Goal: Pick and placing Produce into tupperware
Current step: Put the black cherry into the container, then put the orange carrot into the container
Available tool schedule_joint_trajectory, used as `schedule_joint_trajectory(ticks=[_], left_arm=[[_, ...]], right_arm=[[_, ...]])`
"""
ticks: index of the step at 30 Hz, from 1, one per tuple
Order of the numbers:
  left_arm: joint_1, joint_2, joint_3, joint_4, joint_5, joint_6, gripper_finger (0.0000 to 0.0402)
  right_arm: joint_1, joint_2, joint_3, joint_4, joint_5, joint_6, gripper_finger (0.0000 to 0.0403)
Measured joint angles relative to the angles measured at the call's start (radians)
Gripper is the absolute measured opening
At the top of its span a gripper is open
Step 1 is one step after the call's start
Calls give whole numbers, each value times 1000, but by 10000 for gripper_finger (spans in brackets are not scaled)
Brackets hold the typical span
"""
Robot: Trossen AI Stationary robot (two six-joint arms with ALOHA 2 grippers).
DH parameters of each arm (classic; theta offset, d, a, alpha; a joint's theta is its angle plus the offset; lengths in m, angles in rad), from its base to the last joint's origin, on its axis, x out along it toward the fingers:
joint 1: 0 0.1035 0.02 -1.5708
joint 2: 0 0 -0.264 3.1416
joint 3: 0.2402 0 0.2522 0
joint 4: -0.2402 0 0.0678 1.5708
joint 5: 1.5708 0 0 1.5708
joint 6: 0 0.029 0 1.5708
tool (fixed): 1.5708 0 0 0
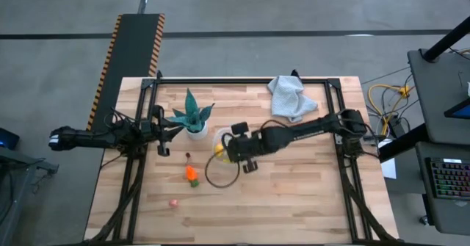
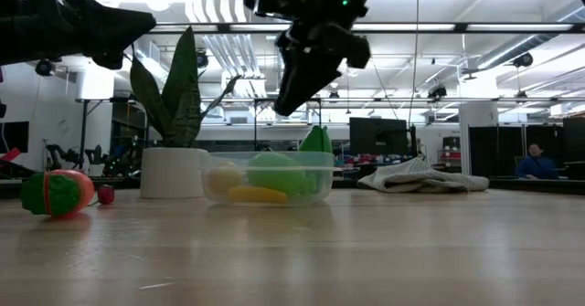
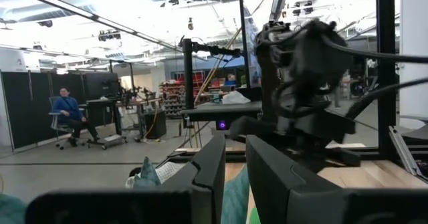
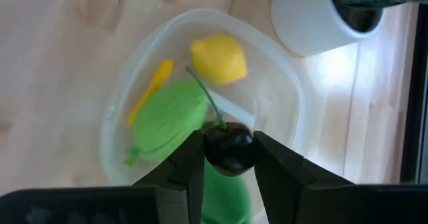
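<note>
My right gripper (image 4: 229, 158) hangs over the clear tupperware (image 4: 294, 97), shut on a dark cherry (image 4: 229, 150) with a green stem. A yellow lemon (image 4: 217, 58), a thin yellow piece (image 4: 150, 90) and a green piece (image 4: 167, 127) lie in the tub. In the high view the right gripper (image 1: 222, 150) is above the tub (image 1: 218, 137). On the boards lie an orange-and-green piece (image 1: 192, 175), a pink piece (image 1: 174, 202) and a small dark piece (image 1: 188, 156). My left gripper (image 3: 234, 177) waits by the plant, its fingers a narrow gap apart. My right gripper pinches the cherry's round dark body (image 4: 229, 150) between its two fingers, one on either side. It comes from above, slanting down. The cherry is lifted clear above the tub, and its green stem (image 4: 204, 97) sticks out forward past the fingertips.
The white pot (image 1: 195, 132) with the spiky teal plant stands just left of the tub. A pale grey cloth (image 1: 291, 98) lies near the far right edge. A dark cable loop (image 1: 220, 174) hangs near the tub. A black frame rims the table. A person (image 2: 535, 164) sits far behind.
</note>
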Motion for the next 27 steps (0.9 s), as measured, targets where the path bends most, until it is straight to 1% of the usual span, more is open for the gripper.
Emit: schedule_joint_trajectory(ticks=[10, 15, 21, 27], left_arm=[[0, 2, 0, -2, -1, 3, 48], [0, 19, 0, -11, -2, 3, 48], [0, 50, 0, -42, -1, 1, 48], [0, 68, 0, -36, -1, 0, 48]], right_arm=[[-103, 0, 0, 95, -100, -108, 101], [-139, 0, 0, 94, -100, -109, 109], [-149, 0, 0, 93, -100, -118, 127], [-150, 0, 0, 94, -100, -129, 127]])
